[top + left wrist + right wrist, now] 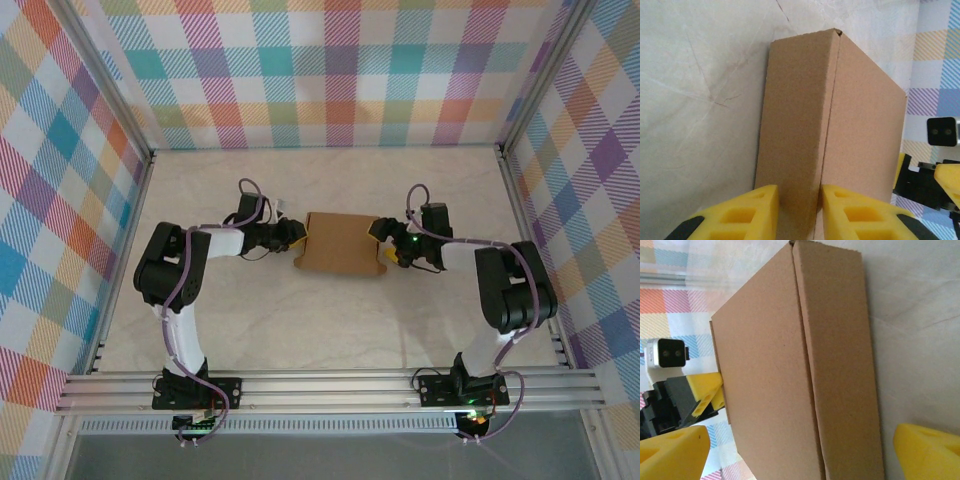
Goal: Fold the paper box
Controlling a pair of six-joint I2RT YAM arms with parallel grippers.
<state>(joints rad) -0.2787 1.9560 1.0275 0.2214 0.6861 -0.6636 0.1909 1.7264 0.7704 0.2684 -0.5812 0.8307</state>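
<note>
**Left arm** (178, 285), lower left of the top view: black rounded joint housings, white link tubes, and a purple cable (186, 268) looped loosely along it.

**Right arm** (512, 290), lower right: same build, same purple cabling.

**Bases:** each arm stands on a black base plate (196, 391).

**Lights:** a green indicator light (414, 241) is lit near the right arm's wrist. A second green light (470, 403) is lit at its base.

**Left gripper** (800, 210): yellow moulded fingers (752, 212) with rectangular recesses, black at the root.

**Right gripper** (800, 450): yellow wedge-shaped fingertips (927, 447), matt finish.

**Wrist camera housing** (942, 131), right edge of the left wrist view: pale block with a dark face and two small lenses.
</note>
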